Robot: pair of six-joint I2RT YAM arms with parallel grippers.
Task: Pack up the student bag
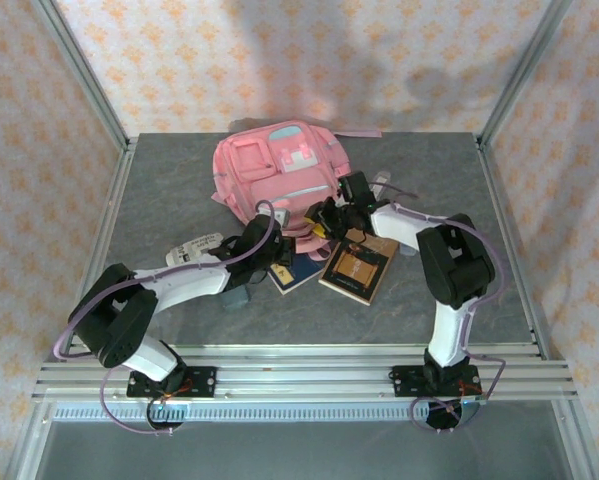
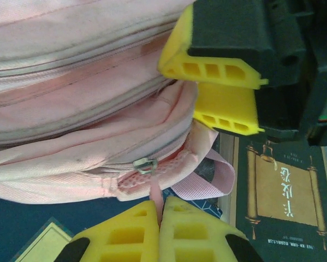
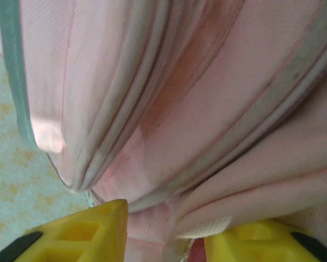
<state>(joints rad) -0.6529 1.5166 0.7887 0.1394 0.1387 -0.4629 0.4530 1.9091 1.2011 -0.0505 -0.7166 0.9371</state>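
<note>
At the desk's (image 1: 179,200) far middle the student bag (image 1: 279,165) is laid, its near edge facing both claws. Its pink zip tab (image 2: 155,199) is pinched by the left claw (image 2: 159,218). A fabric fold (image 3: 168,164) is straddled by the half-spread right claw (image 3: 163,237), and whether it is gripped cannot be told.

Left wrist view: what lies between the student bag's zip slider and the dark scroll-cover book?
A loop of pink strap from the student bag lies between the zip slider and the book, shown in the left wrist view.

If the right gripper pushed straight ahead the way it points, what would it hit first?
The student bag: its fabric sits between the fingers of the right gripper, so contact looks immediate, though depth is unclear.
</note>
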